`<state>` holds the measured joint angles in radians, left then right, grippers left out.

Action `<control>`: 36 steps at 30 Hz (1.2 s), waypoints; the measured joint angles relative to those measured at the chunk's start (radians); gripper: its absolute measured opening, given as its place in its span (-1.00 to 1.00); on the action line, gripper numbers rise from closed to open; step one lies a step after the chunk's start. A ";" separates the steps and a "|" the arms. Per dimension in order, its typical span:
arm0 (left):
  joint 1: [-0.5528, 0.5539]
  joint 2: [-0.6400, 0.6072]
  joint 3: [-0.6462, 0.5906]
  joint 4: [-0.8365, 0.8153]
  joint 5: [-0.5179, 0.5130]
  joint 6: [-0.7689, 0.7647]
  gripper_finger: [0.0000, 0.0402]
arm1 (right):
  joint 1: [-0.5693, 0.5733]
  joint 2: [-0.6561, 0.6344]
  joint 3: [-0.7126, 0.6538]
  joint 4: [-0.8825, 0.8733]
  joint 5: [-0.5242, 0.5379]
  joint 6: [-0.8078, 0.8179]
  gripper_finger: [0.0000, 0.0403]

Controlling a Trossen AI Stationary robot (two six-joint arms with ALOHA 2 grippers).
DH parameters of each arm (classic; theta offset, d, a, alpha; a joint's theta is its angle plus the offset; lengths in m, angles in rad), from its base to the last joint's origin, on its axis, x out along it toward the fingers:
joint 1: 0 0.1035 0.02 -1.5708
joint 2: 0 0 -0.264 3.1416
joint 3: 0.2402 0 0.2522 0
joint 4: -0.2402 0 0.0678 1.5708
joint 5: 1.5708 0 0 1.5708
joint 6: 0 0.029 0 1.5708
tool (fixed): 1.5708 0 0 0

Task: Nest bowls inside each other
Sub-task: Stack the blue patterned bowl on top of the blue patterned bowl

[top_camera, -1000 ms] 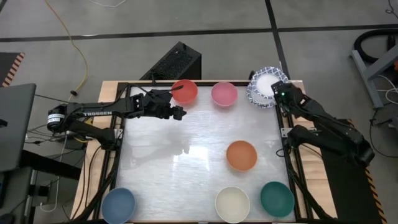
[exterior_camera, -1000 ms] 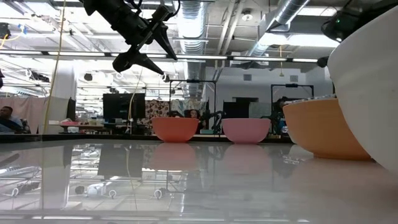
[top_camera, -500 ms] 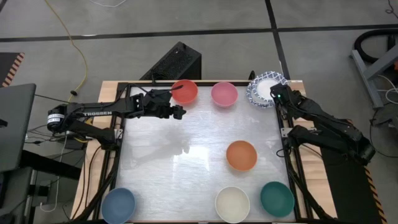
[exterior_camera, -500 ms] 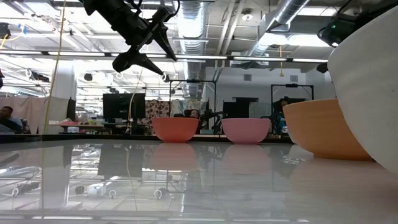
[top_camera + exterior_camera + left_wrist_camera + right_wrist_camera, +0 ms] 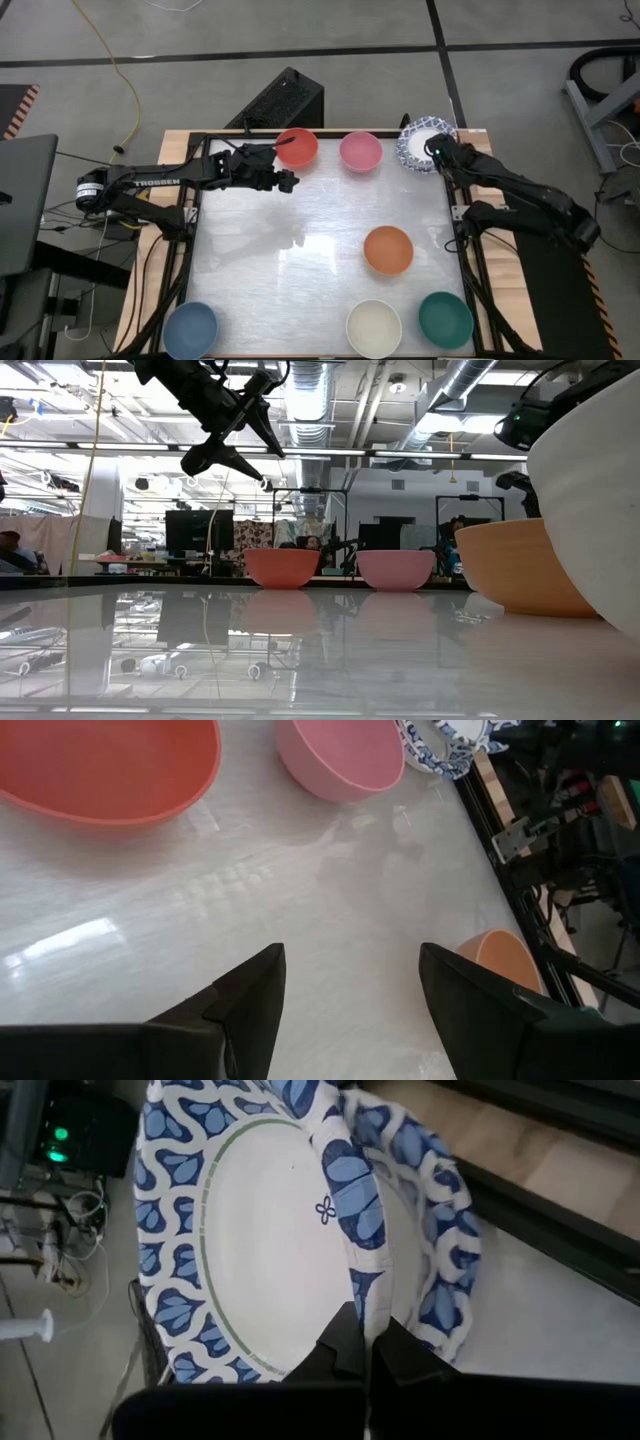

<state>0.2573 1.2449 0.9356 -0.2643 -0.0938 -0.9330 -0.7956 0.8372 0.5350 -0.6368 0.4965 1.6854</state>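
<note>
Grey floor lies all round the table [image 5: 300, 300], and its white top is shiny like glass. Bowls sit along its edges. At the far edge stand the red bowl [image 5: 297, 147] and the pink bowl [image 5: 360, 151], side by side but not touching. At the far right corner is the blue-patterned bowl [image 5: 416, 142]. The right wrist view shows more than one patterned rim there, one tucked inside the other, but how many I cannot tell.

The right gripper [image 5: 437, 151] is at that far right corner. Its fingers are pinched tight on the rim of the blue-patterned bowl [image 5: 300, 1230], one finger inside the rim and one outside. The bowl looks only slightly tilted in the grip.

The left gripper [image 5: 287, 181] hangs above the table near the far left corner, just beside the red bowl, and its fingers are part open with nothing between them.

The orange bowl [image 5: 388, 249] sits alone toward the right side. Along the near edge are the blue bowl [image 5: 190, 328] at the left corner, then the cream bowl [image 5: 373, 326] and the teal bowl [image 5: 445, 319] at the right.

From the held bowl, the pink bowl lies along the far edge toward the left and is the closest plain one. The right arm is nearer to it, so I think that is the easy way to go next. The red bowl is closer to the left arm.
</note>
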 joint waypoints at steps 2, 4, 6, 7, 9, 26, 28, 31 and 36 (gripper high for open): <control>0.000 0.000 0.000 0.000 0.000 0.001 0.09 | 0.000 0.000 0.000 0.017 0.000 -0.030 -0.98; 0.000 0.000 0.000 0.000 0.000 0.001 0.09 | -0.001 -0.005 0.000 0.043 -0.006 -0.064 -0.98; 0.000 0.000 0.000 0.000 0.002 0.002 0.09 | -0.008 -0.017 0.000 0.048 -0.020 -0.087 -0.98; 0.000 0.000 0.000 0.000 0.003 0.002 0.09 | -0.012 -0.024 0.000 0.046 -0.024 -0.096 -0.98; 0.000 0.000 0.000 0.000 0.003 0.002 0.09 | -0.018 -0.042 0.000 0.039 -0.028 -0.111 -0.98; 0.002 0.000 0.000 0.001 0.008 -0.004 0.09 | 0.041 -0.414 -0.346 0.311 0.004 0.048 -0.98; 0.002 0.000 0.000 0.000 0.011 -0.009 0.09 | 0.041 -0.416 -0.347 0.265 0.011 0.087 -0.98; 0.002 0.000 0.000 0.001 0.013 -0.012 0.09 | 0.043 -0.411 -0.347 0.248 0.014 0.097 -0.98; 0.002 0.000 0.000 0.001 0.011 -0.013 0.09 | 0.041 -0.411 -0.347 0.250 0.023 0.089 -0.98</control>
<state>0.2596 1.2449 0.9356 -0.2634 -0.0830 -0.9459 -0.7545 0.4259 0.1883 -0.3866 0.5190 1.7748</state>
